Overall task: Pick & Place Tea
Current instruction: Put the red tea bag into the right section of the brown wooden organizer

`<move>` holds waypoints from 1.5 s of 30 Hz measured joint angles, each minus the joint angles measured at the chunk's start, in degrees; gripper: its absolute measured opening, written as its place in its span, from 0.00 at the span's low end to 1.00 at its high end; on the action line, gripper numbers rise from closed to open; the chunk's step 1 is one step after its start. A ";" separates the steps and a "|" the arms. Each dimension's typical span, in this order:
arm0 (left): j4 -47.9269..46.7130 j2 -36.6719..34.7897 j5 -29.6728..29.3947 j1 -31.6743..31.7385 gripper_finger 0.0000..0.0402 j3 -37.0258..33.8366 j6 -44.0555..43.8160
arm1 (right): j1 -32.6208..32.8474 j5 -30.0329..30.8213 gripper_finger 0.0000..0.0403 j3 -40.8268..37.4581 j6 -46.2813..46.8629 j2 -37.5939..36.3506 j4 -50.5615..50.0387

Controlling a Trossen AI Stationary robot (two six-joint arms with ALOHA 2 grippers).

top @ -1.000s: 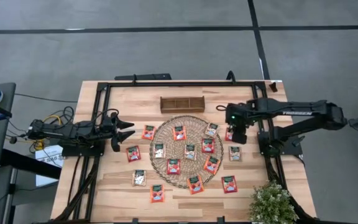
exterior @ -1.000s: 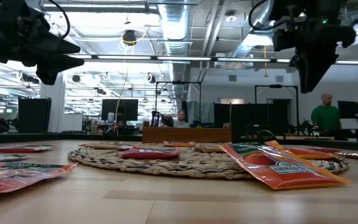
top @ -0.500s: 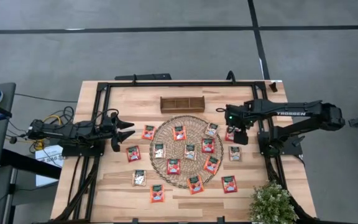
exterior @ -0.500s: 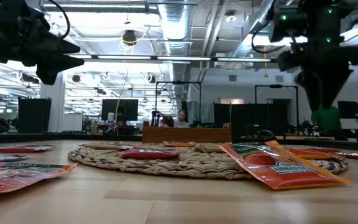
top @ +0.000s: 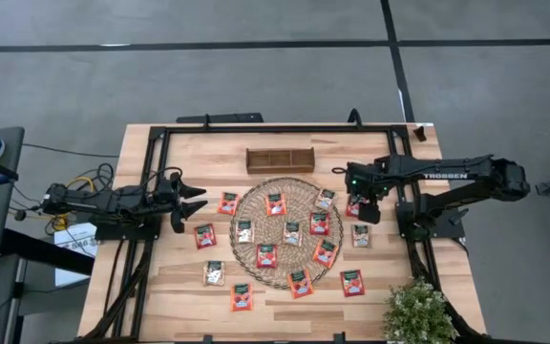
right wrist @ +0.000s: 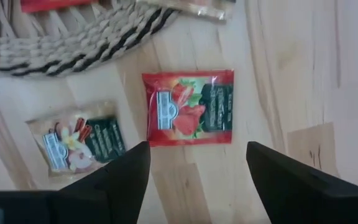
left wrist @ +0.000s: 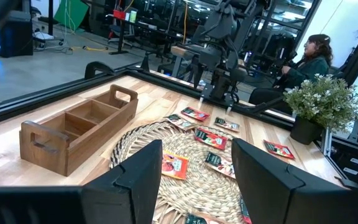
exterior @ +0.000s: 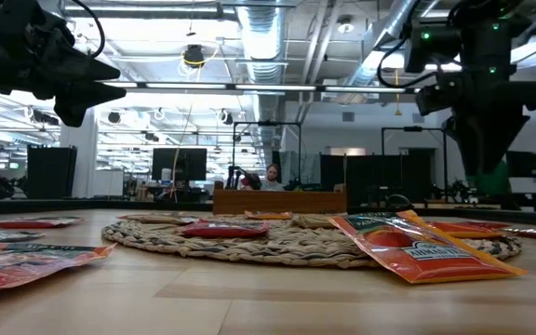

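Several small square tea packets, mostly red-orange and a few beige, lie flat on and around the round woven mat. My right gripper is open and points down above a red packet that lies on the wood just right of the mat. A beige packet lies next to it. In the low view the right gripper hangs clear of the table. My left gripper is open and waits at the table's left side, level, near a red packet.
A small wooden compartment tray stands beyond the mat's far edge. A potted plant sits at the near right corner. A black frame runs round the table. People show in the room behind the table.
My right gripper has come down toward the red packet right of the mat and has tipped from a slant to point straight down. It has opened wider. The packets have not moved.
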 joint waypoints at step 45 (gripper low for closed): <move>0.00 0.00 0.02 0.00 0.46 0.00 -0.37 | -8.83 -4.15 0.65 -0.04 1.25 16.57 9.03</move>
